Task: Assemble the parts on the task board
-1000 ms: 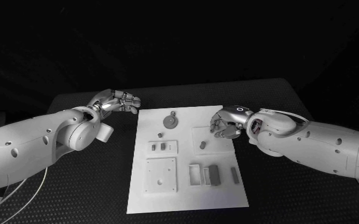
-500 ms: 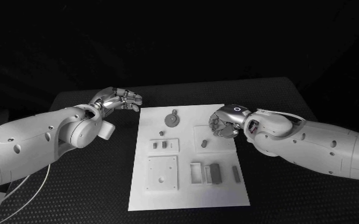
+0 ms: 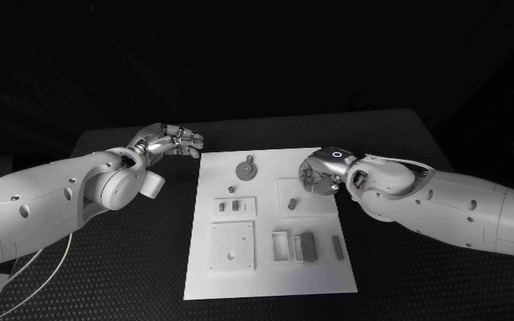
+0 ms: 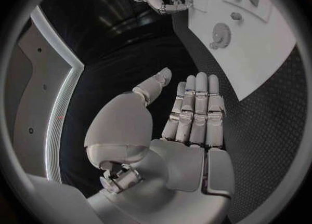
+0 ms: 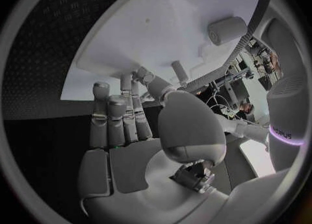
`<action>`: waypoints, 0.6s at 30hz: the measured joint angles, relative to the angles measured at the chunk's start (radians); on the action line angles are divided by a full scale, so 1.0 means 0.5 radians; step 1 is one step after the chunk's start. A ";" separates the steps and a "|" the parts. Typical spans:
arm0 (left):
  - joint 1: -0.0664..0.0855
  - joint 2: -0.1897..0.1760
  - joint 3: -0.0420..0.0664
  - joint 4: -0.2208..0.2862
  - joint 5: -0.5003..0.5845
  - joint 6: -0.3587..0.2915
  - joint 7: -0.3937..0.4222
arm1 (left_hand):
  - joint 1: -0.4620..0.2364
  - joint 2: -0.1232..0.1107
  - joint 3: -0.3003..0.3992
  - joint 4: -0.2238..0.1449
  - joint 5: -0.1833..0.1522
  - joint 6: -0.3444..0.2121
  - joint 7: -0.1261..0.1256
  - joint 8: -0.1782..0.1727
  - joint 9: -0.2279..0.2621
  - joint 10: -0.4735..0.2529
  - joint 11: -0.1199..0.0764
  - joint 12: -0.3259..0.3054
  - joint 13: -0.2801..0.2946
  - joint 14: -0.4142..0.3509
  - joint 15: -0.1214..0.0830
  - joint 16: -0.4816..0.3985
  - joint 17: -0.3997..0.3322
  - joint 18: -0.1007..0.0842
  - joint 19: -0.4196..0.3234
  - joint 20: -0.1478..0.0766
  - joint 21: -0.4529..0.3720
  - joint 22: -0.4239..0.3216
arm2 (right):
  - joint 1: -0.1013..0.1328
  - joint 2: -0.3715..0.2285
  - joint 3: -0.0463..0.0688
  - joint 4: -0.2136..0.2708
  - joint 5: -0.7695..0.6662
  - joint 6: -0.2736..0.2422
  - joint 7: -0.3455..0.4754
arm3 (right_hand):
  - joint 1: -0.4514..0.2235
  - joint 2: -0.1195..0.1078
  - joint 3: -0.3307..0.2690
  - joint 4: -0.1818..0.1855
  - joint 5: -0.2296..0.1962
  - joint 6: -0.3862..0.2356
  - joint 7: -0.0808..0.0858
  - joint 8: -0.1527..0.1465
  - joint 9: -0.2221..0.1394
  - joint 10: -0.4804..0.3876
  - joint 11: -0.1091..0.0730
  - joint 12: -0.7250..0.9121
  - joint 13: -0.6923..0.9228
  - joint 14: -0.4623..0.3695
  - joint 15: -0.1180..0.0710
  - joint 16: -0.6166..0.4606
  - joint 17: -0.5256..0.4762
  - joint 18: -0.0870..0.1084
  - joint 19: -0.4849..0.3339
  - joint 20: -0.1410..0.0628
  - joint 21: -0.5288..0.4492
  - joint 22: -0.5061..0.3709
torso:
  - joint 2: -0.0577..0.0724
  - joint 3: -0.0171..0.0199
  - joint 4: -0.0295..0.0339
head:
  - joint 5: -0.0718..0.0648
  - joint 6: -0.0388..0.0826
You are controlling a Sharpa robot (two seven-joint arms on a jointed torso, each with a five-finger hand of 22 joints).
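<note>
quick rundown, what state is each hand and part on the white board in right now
left silver hand: off the board's left edge, fingers partly curled and together, holding nothing
right silver hand: over the board's right side, fingers curled; cannot tell if it holds anything
white task board: flat on the black table
round grey gear part: lying flat near the far edge
dark grey block part: lying near the front

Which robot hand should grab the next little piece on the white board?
Probably the right hand. It hangs over the white board's edge, right beside a small grey piece. The left hand sits off the board over the black table, holding nothing, farther from the pieces.
</note>
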 measured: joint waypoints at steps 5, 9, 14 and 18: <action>0.000 0.000 0.000 -0.001 0.001 0.003 -0.001 | 0.000 0.000 0.000 0.000 0.000 0.000 0.000 0.000 0.000 0.000 0.000 0.000 -0.001 0.000 0.000 -0.006 0.002 0.000 0.000 0.000 0.000 -0.002 | -0.002 0.022 -0.001 -0.016 -0.035 -0.005 -0.021 | 0.015 0.028 0.000 0.000 0.000 0.033 -0.013 0.021 -0.001 0.043 -0.008 -0.007 0.000 0.015 -0.015 -0.007 -0.002 0.000 0.001 -0.001 0.000 0.000 | 0.000 -0.0006 0.000 | 0.000 -0.001; 0.000 0.001 0.000 -0.003 0.001 0.004 -0.003 | 0.000 0.000 0.000 0.000 0.000 0.000 0.000 0.000 0.000 0.000 0.000 0.000 -0.002 0.000 0.000 -0.006 0.005 0.000 0.000 0.000 0.000 -0.005 | -0.007 0.033 0.001 -0.023 -0.060 -0.012 -0.032 | 0.015 0.043 -0.001 -0.001 0.000 0.057 -0.022 0.024 -0.001 0.065 -0.022 -0.013 -0.002 0.024 -0.019 -0.007 -0.002 0.000 0.014 -0.007 0.000 0.000 | -0.001 -0.0004 0.000 | 0.001 -0.006; 0.000 0.000 0.000 -0.006 0.002 0.005 -0.005 | 0.000 0.000 0.000 0.000 0.000 0.000 0.000 0.000 -0.002 0.000 0.000 0.000 -0.004 0.000 0.000 -0.006 0.007 0.000 0.000 0.000 0.000 -0.008 | -0.011 0.042 0.002 -0.025 -0.084 -0.017 -0.035 | 0.026 0.053 -0.001 -0.001 0.000 0.077 -0.029 0.032 -0.001 0.086 -0.028 -0.025 -0.029 0.035 -0.029 -0.007 -0.002 0.000 0.018 -0.011 0.000 0.000 | -0.001 -0.0004 0.001 | 0.004 -0.010; 0.000 0.000 0.000 -0.007 0.002 0.006 -0.006 | 0.000 0.000 0.000 0.000 0.000 0.000 0.000 0.000 -0.002 0.000 0.000 0.000 -0.006 0.000 0.000 -0.014 0.009 0.000 0.000 0.000 0.000 -0.009 | -0.013 0.044 0.002 -0.026 -0.098 -0.024 -0.035 | 0.031 0.058 -0.001 -0.001 -0.002 0.077 -0.029 0.032 -0.001 0.093 -0.035 -0.027 -0.029 0.035 -0.029 -0.007 -0.002 0.000 0.022 -0.014 0.000 0.000 | -0.001 -0.0006 0.001 | 0.006 -0.013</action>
